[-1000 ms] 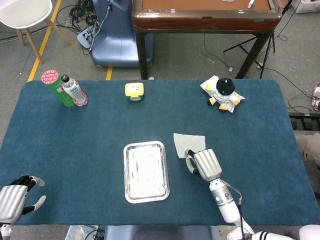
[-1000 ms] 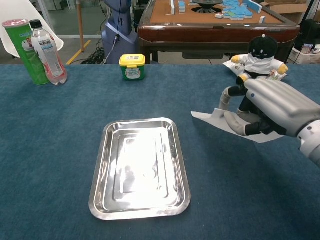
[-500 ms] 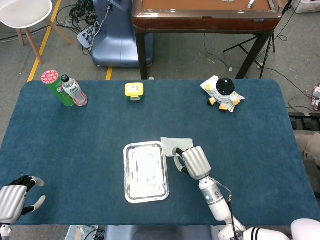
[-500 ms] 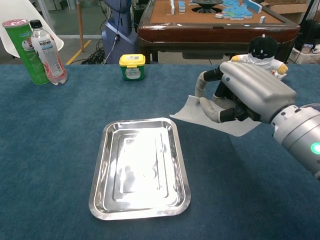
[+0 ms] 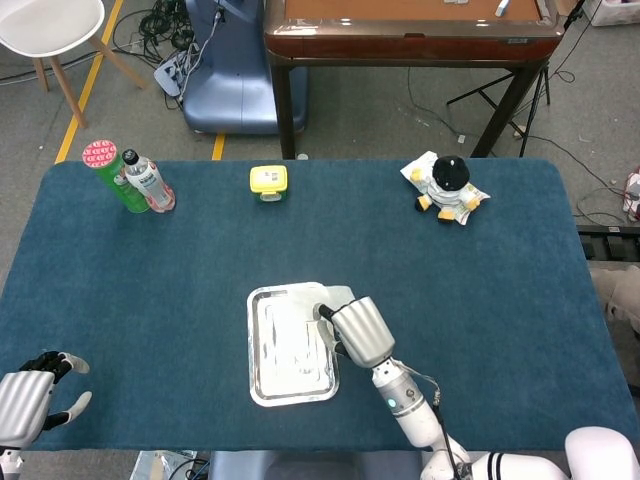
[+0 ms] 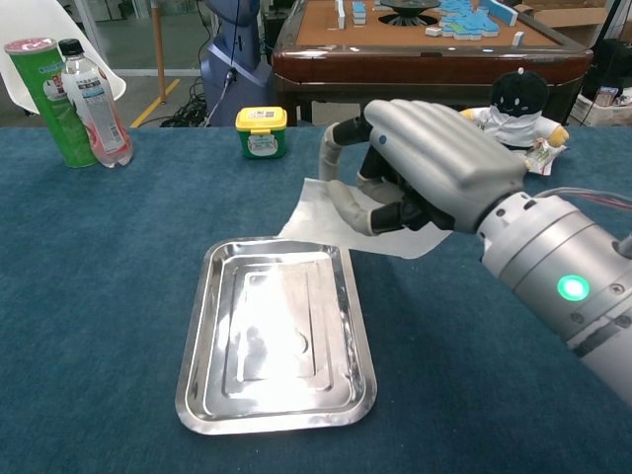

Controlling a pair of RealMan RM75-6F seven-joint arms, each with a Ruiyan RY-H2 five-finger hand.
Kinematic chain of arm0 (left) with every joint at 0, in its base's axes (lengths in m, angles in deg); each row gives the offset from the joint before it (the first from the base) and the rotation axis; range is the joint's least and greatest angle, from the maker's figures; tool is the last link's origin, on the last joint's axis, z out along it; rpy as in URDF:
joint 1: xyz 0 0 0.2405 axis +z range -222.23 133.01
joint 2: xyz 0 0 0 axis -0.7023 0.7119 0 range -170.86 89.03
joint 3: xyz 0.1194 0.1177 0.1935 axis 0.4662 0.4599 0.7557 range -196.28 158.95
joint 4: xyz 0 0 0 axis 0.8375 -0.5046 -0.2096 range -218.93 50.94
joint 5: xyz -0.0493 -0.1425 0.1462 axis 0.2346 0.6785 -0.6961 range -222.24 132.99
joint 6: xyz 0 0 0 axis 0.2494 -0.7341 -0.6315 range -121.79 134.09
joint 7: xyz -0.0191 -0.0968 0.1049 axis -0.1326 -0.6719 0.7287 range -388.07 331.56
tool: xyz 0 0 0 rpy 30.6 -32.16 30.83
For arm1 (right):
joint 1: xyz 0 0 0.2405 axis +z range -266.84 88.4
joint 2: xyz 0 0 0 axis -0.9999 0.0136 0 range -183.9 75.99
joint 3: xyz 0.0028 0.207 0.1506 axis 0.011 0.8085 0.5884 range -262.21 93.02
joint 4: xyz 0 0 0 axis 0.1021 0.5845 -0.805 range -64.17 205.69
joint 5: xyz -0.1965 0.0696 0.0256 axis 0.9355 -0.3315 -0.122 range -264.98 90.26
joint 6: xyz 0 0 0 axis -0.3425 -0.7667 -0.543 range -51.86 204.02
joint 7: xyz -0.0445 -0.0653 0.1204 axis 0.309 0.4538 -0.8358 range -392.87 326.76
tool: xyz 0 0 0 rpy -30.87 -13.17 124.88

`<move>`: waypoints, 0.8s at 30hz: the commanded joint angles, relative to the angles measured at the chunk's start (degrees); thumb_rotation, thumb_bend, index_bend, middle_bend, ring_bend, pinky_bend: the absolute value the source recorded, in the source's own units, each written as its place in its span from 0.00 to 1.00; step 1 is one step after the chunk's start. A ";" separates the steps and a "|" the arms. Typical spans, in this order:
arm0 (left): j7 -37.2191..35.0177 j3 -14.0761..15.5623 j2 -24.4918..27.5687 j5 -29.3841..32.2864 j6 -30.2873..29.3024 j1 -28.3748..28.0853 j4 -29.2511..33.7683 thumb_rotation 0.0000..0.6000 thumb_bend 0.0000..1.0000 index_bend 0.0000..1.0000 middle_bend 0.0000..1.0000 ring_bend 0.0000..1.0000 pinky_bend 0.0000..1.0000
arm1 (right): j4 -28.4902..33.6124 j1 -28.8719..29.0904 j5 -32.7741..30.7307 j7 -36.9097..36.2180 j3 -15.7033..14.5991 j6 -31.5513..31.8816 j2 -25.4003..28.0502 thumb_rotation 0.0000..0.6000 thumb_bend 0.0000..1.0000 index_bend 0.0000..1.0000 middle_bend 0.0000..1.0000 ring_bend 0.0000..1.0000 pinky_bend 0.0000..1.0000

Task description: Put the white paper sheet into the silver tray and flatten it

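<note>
My right hand [image 6: 425, 168] [image 5: 357, 332] pinches the white paper sheet [image 6: 326, 212] and holds it lifted over the far right corner of the silver tray [image 6: 197, 395] [image 5: 258, 385]. In the head view most of the paper sheet [image 5: 335, 293] shows beyond the fingers. The tray lies flat on the blue table with nothing in it. My left hand [image 5: 30, 398] hovers at the table's near left corner, fingers apart, holding nothing.
A green can [image 6: 44, 94] and a water bottle [image 6: 91, 94] stand at the far left. A yellow-lidded jar [image 6: 262, 131] sits at the back centre, and a black-and-white plush toy [image 6: 515, 109] at the far right. A wooden table [image 5: 410, 30] stands beyond.
My right hand has carried the paper sheet leftward from the table's right part to above the tray's right edge. The left hand has not moved.
</note>
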 commanded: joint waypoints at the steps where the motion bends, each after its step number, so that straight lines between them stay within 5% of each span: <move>1: 0.03 0.00 0.01 0.03 0.02 0.00 0.00 1.00 0.25 0.46 0.44 0.31 0.41 | 0.17 0.73 0.12 0.70 0.16 -0.43 -0.94 1.00 0.55 0.53 1.00 1.00 1.00; 24: -0.91 0.02 0.61 -0.46 -0.89 0.38 0.10 1.00 0.25 0.46 0.44 0.31 0.41 | -6.09 3.27 -2.51 4.36 1.14 0.26 -11.74 1.00 0.56 0.53 1.00 1.00 1.00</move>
